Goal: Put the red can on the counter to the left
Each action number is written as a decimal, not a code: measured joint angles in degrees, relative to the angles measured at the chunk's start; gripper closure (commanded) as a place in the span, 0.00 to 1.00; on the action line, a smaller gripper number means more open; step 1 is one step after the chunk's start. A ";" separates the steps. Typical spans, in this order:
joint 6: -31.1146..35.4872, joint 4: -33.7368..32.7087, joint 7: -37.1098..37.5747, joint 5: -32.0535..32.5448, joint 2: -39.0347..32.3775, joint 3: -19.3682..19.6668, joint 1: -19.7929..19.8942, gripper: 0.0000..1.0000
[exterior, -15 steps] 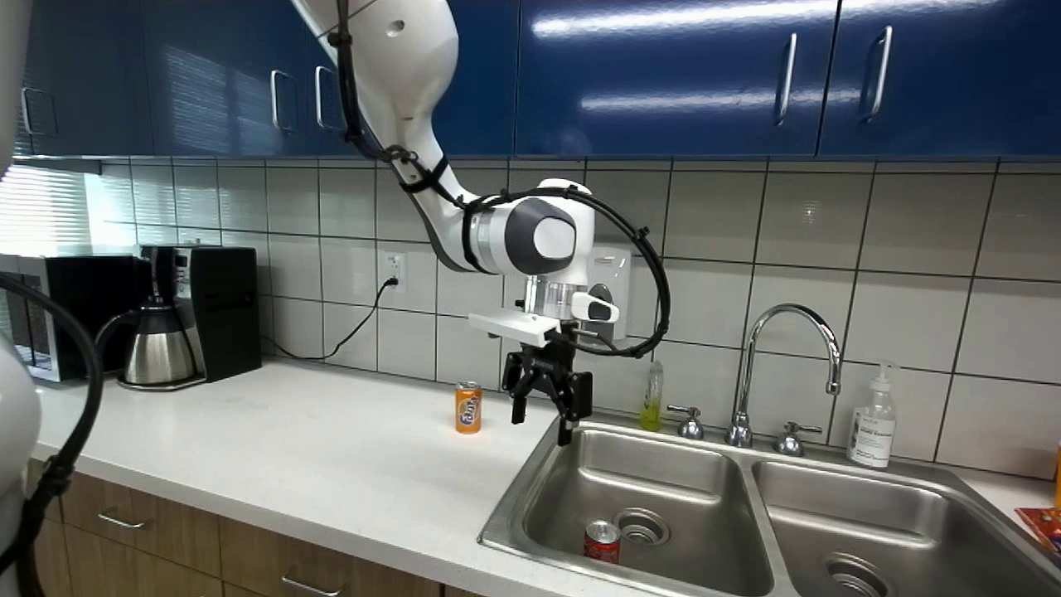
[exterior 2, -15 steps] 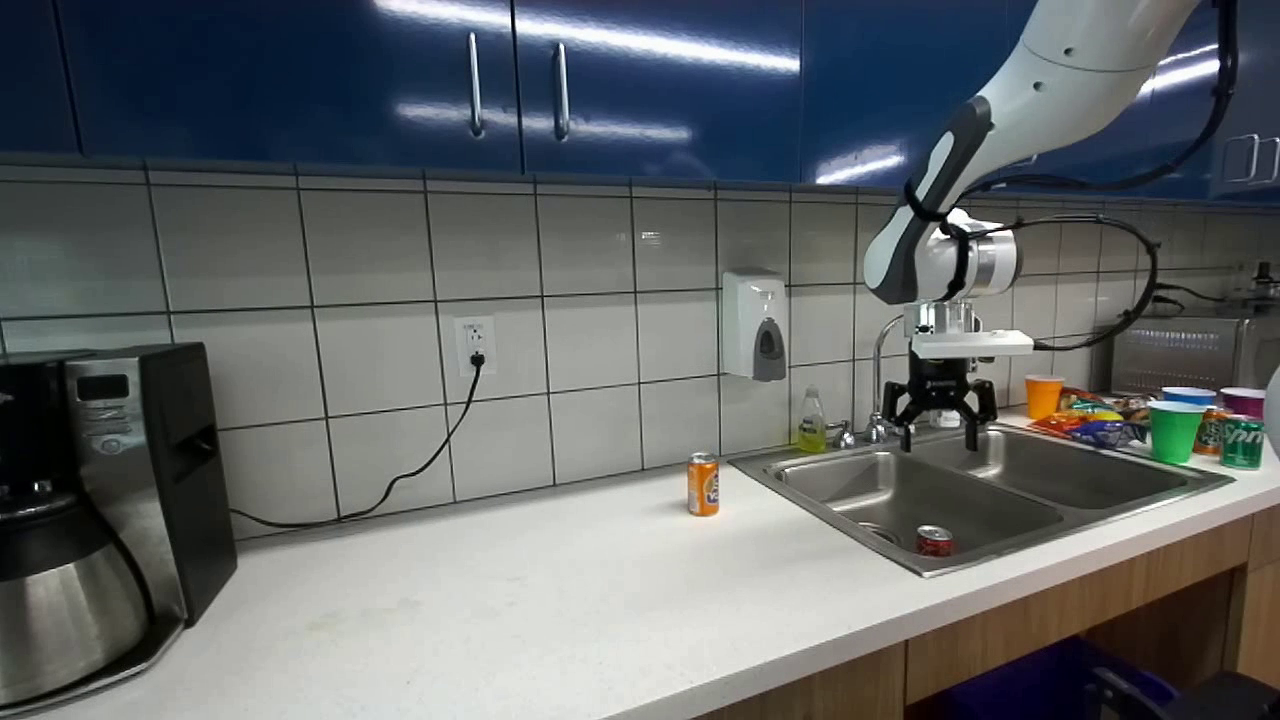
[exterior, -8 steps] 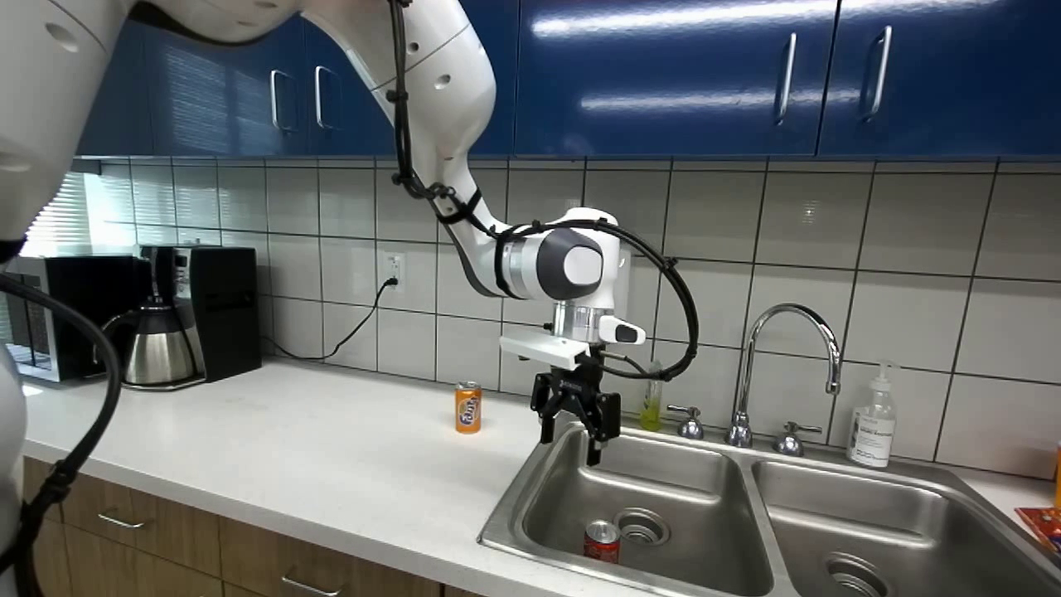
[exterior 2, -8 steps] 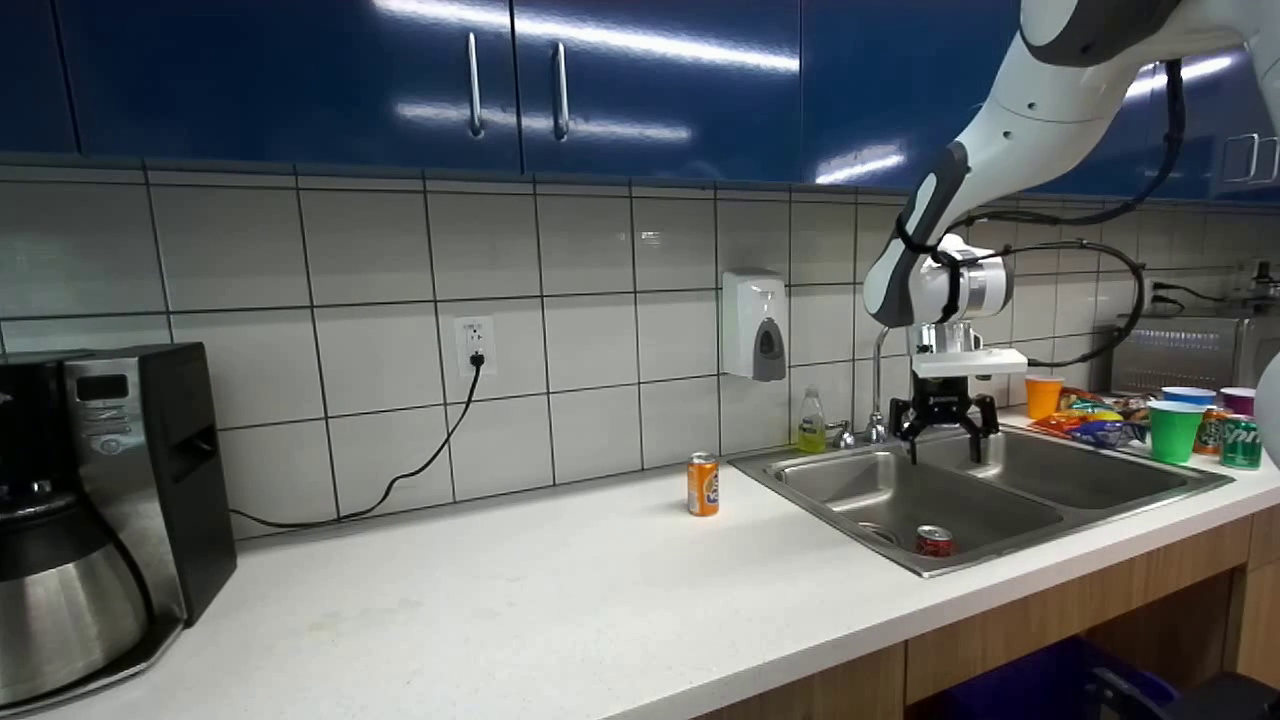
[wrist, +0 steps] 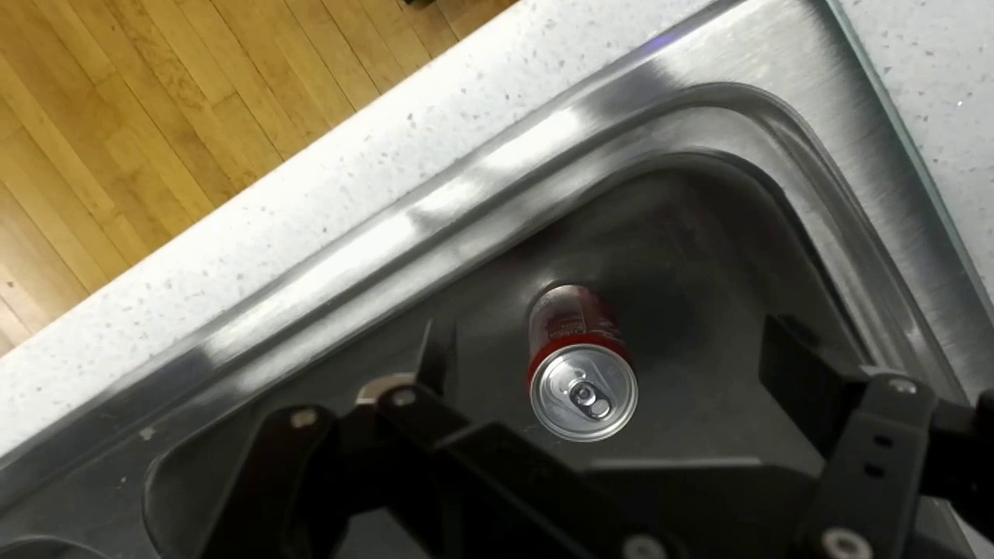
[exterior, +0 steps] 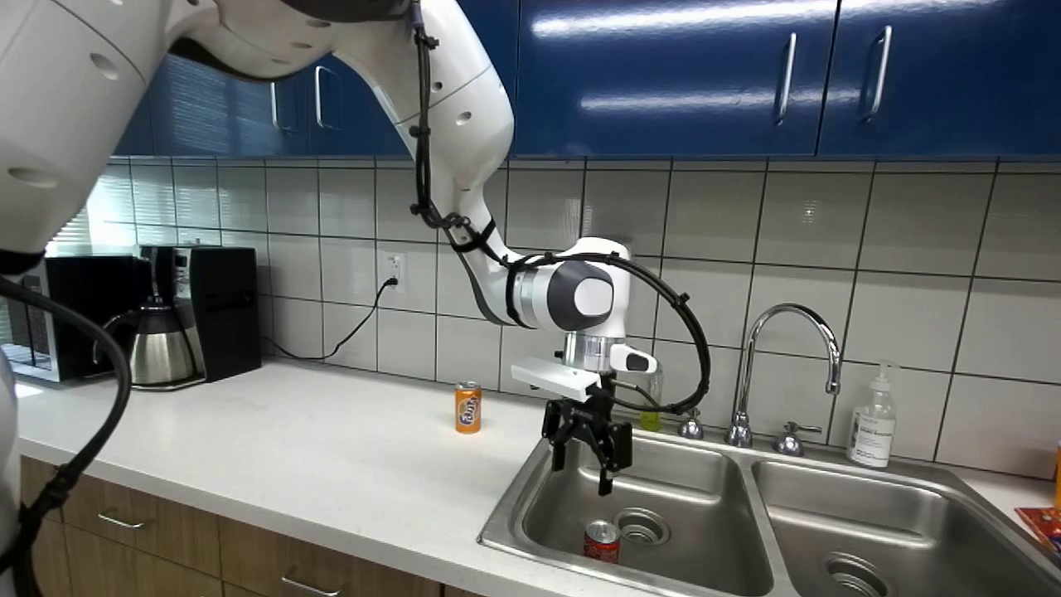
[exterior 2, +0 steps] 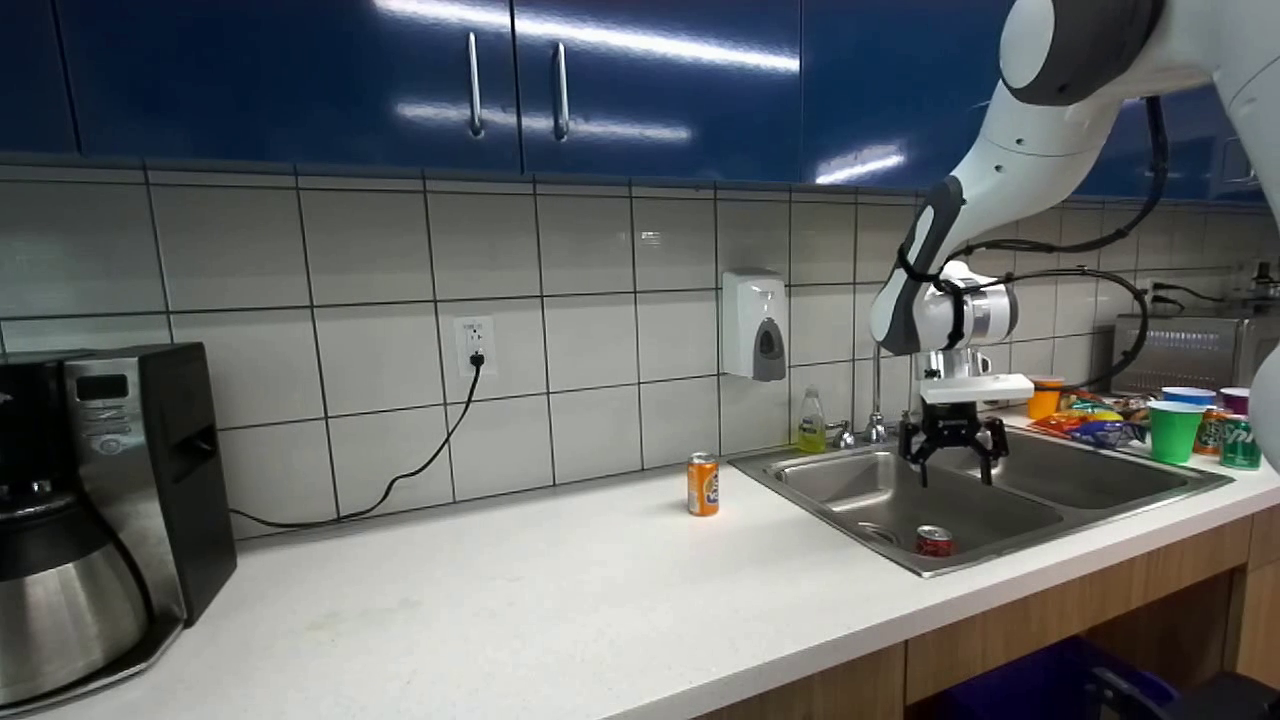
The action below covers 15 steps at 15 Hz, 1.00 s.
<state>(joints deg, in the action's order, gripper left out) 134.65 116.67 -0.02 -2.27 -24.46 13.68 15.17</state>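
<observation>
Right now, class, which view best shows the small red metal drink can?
The wrist view: the red can appears largest, its pull tab clear. Both exterior views show it small in the stainless steel double sink, silvery top and red side visible.

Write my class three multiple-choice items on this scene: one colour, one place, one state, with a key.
1. What colour is the Fanta can on the counter?
A) green
B) orange
C) purple

2. Where is the red can?
A) in the sink basin nearer the Fanta can
B) in the farther sink basin
C) on the counter

3. How is the gripper?
A) shut on the red can
B) shut, holding nothing
C) open, holding nothing

1 B: its orange body shows in both exterior views.
2 A: both exterior views show it standing there.
3 C: every view shows it spread wide, the red can below it.
</observation>
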 measured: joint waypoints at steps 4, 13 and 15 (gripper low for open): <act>2.36 -0.01 0.00 0.00 -2.26 0.00 0.44 0.00; 7.35 -2.16 0.00 0.00 -8.64 -0.02 0.77 0.00; 7.43 -3.45 0.03 0.00 -9.79 -0.02 0.77 0.00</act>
<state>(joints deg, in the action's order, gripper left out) 142.08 113.21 0.01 -2.27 -34.25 13.66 15.95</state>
